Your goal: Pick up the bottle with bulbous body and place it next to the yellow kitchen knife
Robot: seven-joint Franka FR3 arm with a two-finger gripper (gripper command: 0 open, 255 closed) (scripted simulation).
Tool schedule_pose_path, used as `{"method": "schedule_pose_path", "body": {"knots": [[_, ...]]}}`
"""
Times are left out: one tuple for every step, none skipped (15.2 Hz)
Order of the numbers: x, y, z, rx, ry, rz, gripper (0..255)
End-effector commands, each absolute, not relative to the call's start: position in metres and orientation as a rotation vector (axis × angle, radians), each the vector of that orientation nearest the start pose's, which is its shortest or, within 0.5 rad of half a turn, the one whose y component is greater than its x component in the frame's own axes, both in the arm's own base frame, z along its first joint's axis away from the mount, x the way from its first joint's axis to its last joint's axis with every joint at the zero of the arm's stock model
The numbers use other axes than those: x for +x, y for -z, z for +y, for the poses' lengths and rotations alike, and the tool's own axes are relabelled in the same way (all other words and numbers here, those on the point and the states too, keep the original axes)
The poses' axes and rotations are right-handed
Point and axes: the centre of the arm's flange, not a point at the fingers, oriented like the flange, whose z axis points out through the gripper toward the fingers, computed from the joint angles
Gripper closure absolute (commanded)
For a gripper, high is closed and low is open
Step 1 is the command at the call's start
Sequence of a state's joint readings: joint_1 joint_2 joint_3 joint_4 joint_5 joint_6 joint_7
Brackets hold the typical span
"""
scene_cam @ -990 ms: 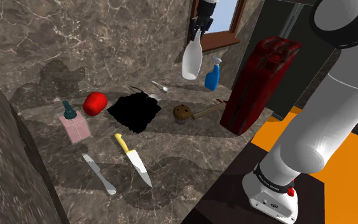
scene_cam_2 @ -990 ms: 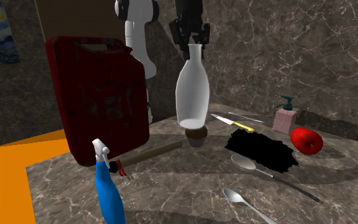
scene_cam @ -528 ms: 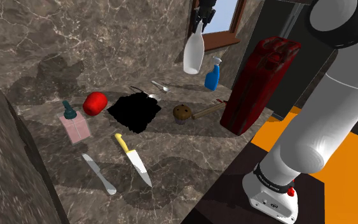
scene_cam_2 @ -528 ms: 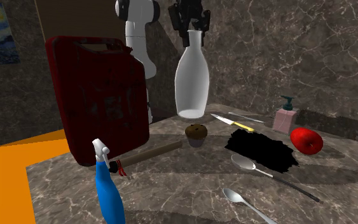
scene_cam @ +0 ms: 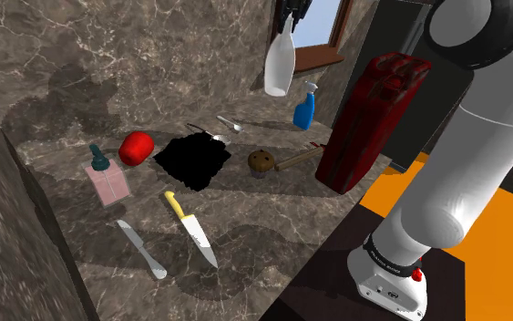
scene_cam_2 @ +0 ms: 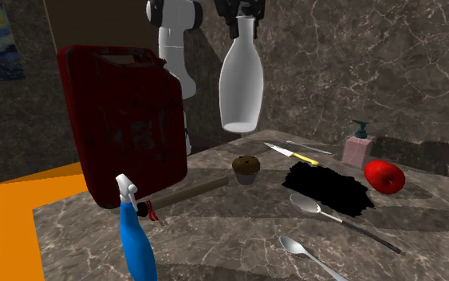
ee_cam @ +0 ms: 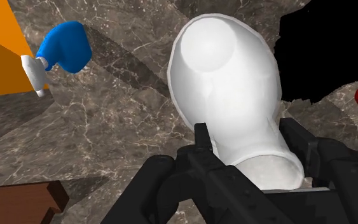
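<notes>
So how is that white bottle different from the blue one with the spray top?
The white bottle has a bulbous body and a bare narrow neck; the blue spray bottle is slim with a white trigger head. The white bottle hangs in the air, clasped at its neck by the end effector; the blue spray bottle stands on the marble surface. Both are upright.

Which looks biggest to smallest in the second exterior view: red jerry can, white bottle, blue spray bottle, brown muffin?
Red jerry can
white bottle, blue spray bottle: about alike (spray bottle is nearer, so unsure)
brown muffin
</notes>
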State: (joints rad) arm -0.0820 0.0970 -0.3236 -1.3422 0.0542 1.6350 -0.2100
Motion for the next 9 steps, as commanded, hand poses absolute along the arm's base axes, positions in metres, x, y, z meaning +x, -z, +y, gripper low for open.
{"method": "schedule_pose_path", "body": {"knots": [[0.547,-0.698,-0.216,-3.150,0.315,0.298,255],[0.547,-0.704,-0.216,-3.150,0.315,0.298,255],[0.547,-0.709,-0.216,-3.150,0.315,0.298,255],[0.547,-0.714,-0.216,-3.150,0.315,0.298,255],[0.547,-0.719,-0.216,-3.150,0.315,0.298,255],[0.547,-0.725,-0.216,-3.150,0.315,0.298,255],[0.547,-0.730,-0.216,-3.150,0.315,0.298,255],[0.547,-0.735,-0.216,-3.150,0.315,0.298,255],[0.547,-0.741,-0.216,-3.150,0.315,0.298,255]]}}
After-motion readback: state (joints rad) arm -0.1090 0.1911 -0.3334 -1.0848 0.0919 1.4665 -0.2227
